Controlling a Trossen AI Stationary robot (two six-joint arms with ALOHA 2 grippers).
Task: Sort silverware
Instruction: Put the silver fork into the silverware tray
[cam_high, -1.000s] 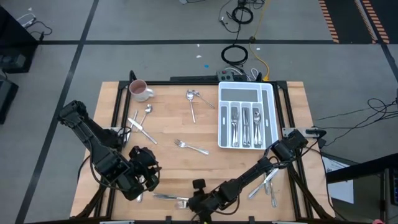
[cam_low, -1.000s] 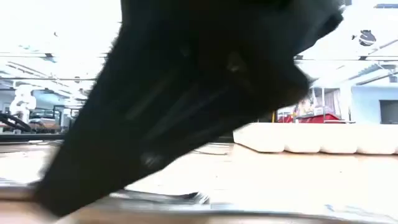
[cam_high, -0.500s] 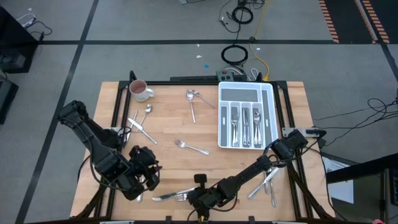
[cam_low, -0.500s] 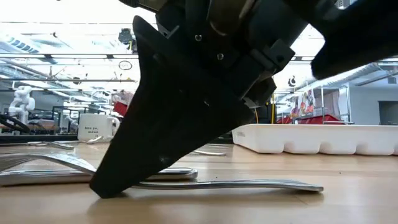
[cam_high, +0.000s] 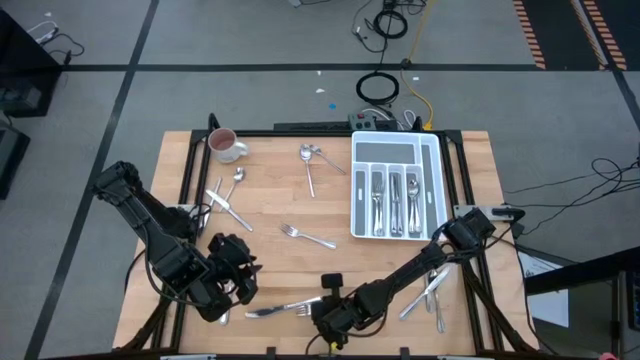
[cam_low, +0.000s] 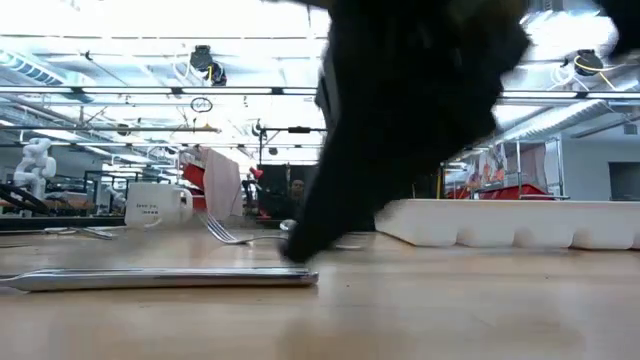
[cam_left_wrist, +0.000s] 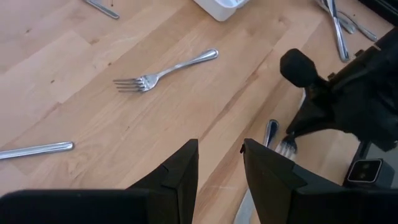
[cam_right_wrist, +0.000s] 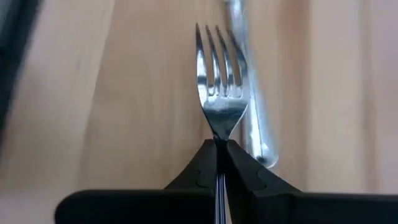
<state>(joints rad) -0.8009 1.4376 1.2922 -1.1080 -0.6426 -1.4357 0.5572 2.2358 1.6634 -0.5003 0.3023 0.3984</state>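
As seen from high up: right claw (cam_high: 318, 309) low at bench (cam_high: 270, 190) front edge, middle; shut on a fork (cam_high: 298, 307), tines twd the left arm. Knife (cam_high: 262, 312) just beside that fork, flat on the wood. Left claw (cam_high: 237, 272) near front-left, w/ nothing seen betw its fingers; gap can't be judged here. Second fork (cam_high: 306, 236) lying mid-bench, well apart from both claws. White tray (cam_high: 396, 187) at right-rear w/ silverware in its long slots. More spoons/forks (cam_high: 311, 160) near rear centre, a few pcs (cam_high: 226, 195) at left, mug (cam_high: 223, 145) at rear-left corner. Loose pcs (cam_high: 433, 290) also by right edge under the right arm.

Low view: dark blurred bulk of right arm (cam_low: 410, 110) filling the upper middle. Knife (cam_low: 160, 279) flat in foreground. Fork tines (cam_low: 218, 231) raised off the bench behind it. Mug (cam_low: 157, 205) at left, tray wall (cam_low: 510, 224) at right.

Left wrist view: left fingers (cam_left_wrist: 180, 171) apart, partly open, nothing betw them. Lone fork (cam_left_wrist: 165, 70) on wood ahead; right arm's claw (cam_left_wrist: 297, 130) farther off, gripping fork tines-end (cam_left_wrist: 285, 147) beside knife handle end.

Right wrist view: right fingers (cam_right_wrist: 202, 165) pinched tight on fork neck (cam_right_wrist: 219, 93), tines pointing away; knife (cam_right_wrist: 252, 93) just alongside on the bench.
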